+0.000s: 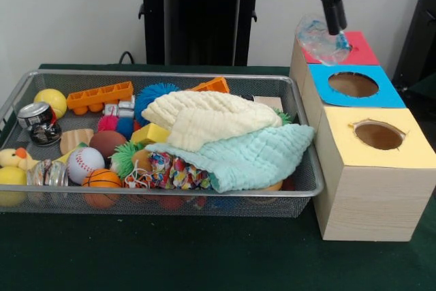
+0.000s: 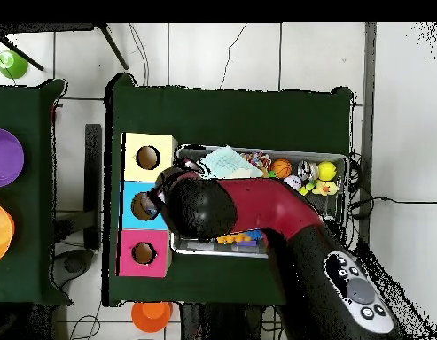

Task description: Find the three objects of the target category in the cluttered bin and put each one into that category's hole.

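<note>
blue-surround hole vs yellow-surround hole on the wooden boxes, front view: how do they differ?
Surround: the blue hole sits in a blue square; the yellow hole sits in a yellow one. Position: the blue hole is the middle of the row, farther from the camera; the yellow hole is nearest. Edge: the blue hole's rim looks clean; the yellow hole's rim looks slightly ragged. Both are round, open, and face upward on pale wooden boxes beside the wire-mesh tray.

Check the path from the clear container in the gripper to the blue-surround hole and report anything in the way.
Nothing visible blocks it. The gripper holds the clear container above the blue-surround hole's box top, over the hole's edge. That hole is open and uncovered, with only air between the two.
</note>
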Controlling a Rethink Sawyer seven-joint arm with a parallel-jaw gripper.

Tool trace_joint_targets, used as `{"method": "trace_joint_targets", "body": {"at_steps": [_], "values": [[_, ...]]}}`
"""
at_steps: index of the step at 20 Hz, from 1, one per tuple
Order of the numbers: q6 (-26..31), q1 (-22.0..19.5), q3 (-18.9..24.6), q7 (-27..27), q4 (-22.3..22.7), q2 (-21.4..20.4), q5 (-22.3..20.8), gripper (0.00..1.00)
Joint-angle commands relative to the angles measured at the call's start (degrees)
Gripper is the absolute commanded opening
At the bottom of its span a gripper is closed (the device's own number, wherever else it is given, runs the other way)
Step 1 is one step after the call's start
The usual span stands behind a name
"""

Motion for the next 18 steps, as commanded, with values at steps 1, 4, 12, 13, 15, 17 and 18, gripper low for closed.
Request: {"method": "trace_joint_targets", "body": {"at_steps": [1, 4, 12, 13, 15, 17, 18], "values": [[-3.81, 2.73, -6.71, 18.64, 4.54, -0.48, 2.18, 0.0], [-3.86, 5.94, -10.45, 19.15, 3.01, 0.9, 0.47, 0.0], [-6.01, 9.91, -15.3, 18.48, 1.92, 3.14, -0.14, 0.0], [-6.48, 9.95, -15.46, 18.37, 2.27, 3.03, 0.15, 0.0], [-7.61, 10.5, -15.7, 18.54, 2.48, 3.22, 0.85, 0.0], [-8.5, 11.37, -16.14, 18.97, 2.58, 3.39, 1.45, 0.0], [-8.95, 11.98, -16.55, 19.33, 2.49, 3.56, 1.67, 0.0]]}}
